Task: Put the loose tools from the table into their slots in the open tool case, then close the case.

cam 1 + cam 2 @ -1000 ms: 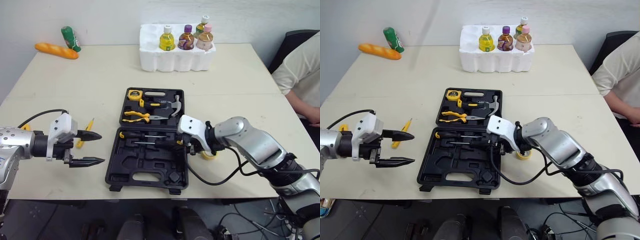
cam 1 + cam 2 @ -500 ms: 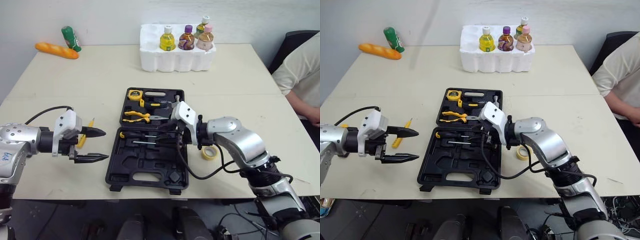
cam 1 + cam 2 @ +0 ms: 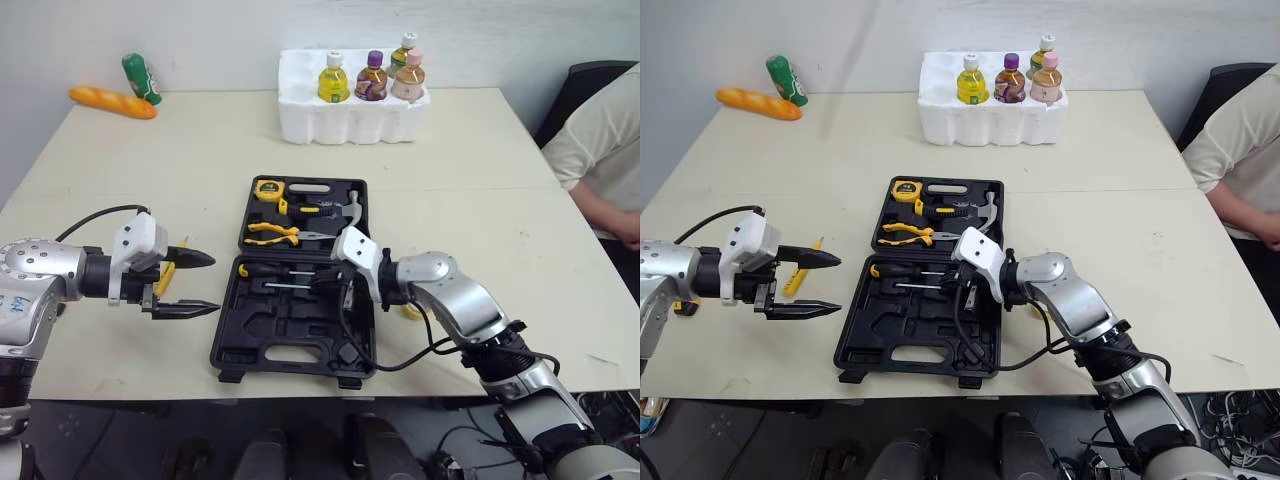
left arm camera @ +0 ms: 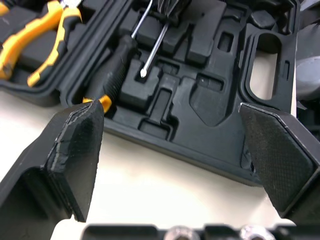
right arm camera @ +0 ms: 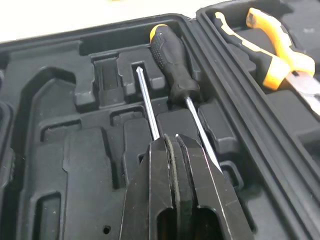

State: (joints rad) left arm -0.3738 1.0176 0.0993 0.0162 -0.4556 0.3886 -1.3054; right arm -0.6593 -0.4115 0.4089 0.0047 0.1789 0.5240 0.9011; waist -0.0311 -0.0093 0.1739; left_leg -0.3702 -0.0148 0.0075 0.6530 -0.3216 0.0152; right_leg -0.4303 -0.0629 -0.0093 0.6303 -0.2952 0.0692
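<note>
The black tool case [image 3: 292, 340] lies open in front of me. Its lid half holds a tape measure [image 3: 268, 188], yellow pliers [image 3: 272, 233] and a hammer [image 3: 348, 212]. Two screwdrivers [image 5: 172, 65] lie in the near half. My right gripper [image 5: 172, 137] hovers just over the thinner screwdriver's shaft [image 5: 147, 107], fingers pressed together with nothing between them. Left of the case, above the table, my left gripper [image 3: 213, 284] stands wide open, pointing at the case. A yellow tool [image 3: 795, 276] lies on the table behind it. A yellow tape roll [image 3: 412, 310] peeks out behind my right arm.
A white foam tray [image 3: 350, 118] with several bottles stands at the back. A bread loaf [image 3: 112, 101] and a green bottle [image 3: 141, 77] lie at the far left corner. A person sits at the table's right side [image 3: 600, 150].
My right gripper has closed and slid from the case's right edge in over the screwdriver slots. The left gripper has drifted slightly towards the case, still open.
</note>
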